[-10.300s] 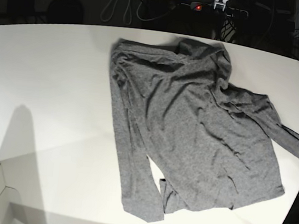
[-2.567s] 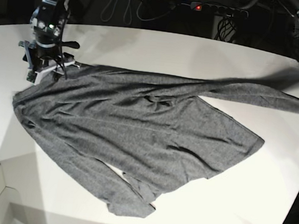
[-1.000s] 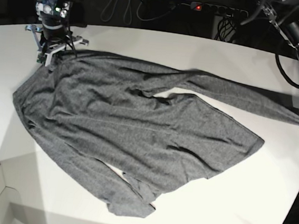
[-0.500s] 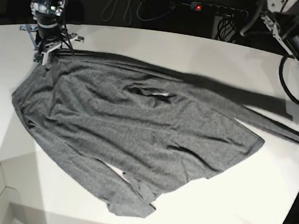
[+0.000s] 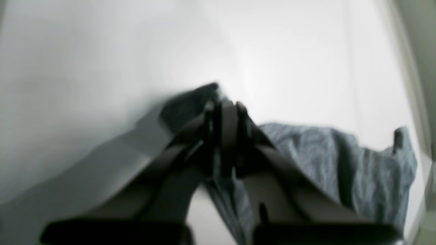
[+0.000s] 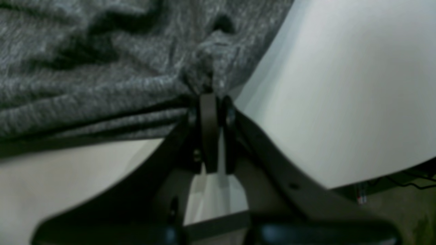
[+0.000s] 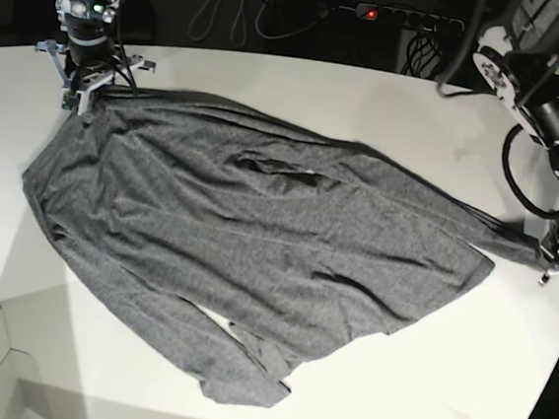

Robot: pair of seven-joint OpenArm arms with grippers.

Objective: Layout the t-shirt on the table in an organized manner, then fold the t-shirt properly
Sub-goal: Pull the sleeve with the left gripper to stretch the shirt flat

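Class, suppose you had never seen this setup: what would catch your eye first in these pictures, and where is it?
A big grey t-shirt sprawls, wrinkled, across most of the white table. At either end a tool is shut on it: the right tool pinches a far corner on the base view's left, and the left tool grips a sleeve end near the table's edge on that view's right.

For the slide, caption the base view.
Both arms' shut fingers hold the grey t-shirt stretched across the white table.
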